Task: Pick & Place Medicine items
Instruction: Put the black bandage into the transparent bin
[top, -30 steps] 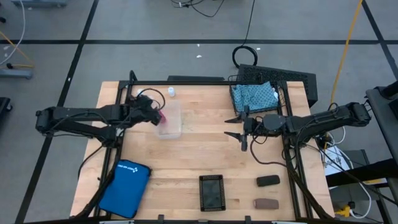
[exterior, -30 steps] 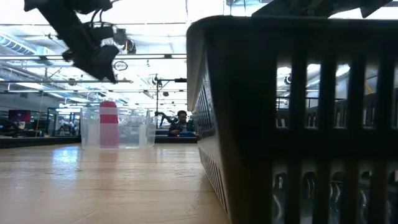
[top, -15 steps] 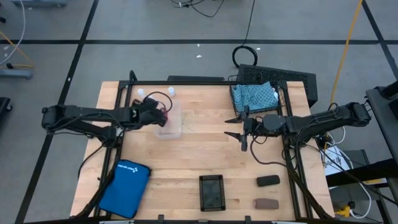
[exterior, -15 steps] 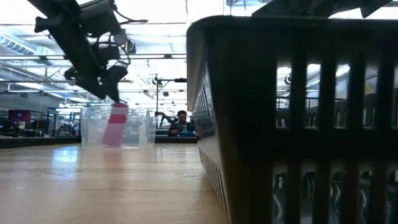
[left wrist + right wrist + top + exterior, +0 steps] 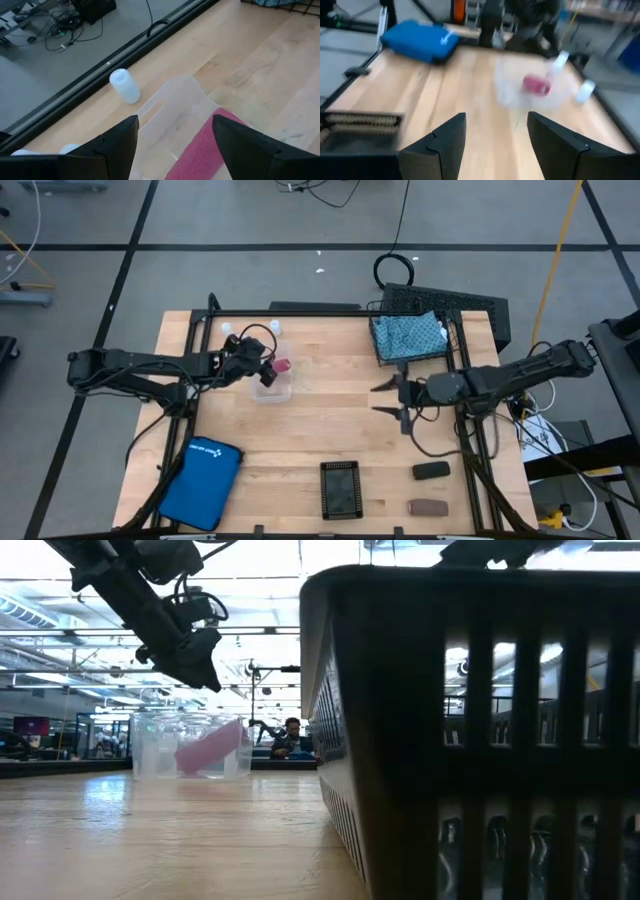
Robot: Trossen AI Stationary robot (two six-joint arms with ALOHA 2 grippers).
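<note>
The pink block (image 5: 283, 365) lies slanted inside a clear plastic container (image 5: 270, 385). Its lower end is on the floor and its higher end (image 5: 236, 732) is by a wall. My left gripper (image 5: 268, 372) hangs open just above the container, clear of the block (image 5: 200, 150). White vials (image 5: 275, 328) (image 5: 227, 330) stand on the table behind it. The teal pouch (image 5: 408, 333) lies in a black wire basket. The black block (image 5: 431, 471) and the brown block (image 5: 428, 507) lie near the front right. My right gripper (image 5: 380, 399) hovers open over the table's right middle.
A blue zip case (image 5: 202, 482) lies at the front left. A small black slatted basket (image 5: 340, 488) stands at the front middle and fills the low view's right side (image 5: 480, 740). Bare wood lies between the container and my right gripper.
The pink block stood upright in the container; it has tipped over and now lies slanted. My left gripper dipped to the block's top, then went toward the table's right over the container. My right gripper has shifted a little toward the near right.
</note>
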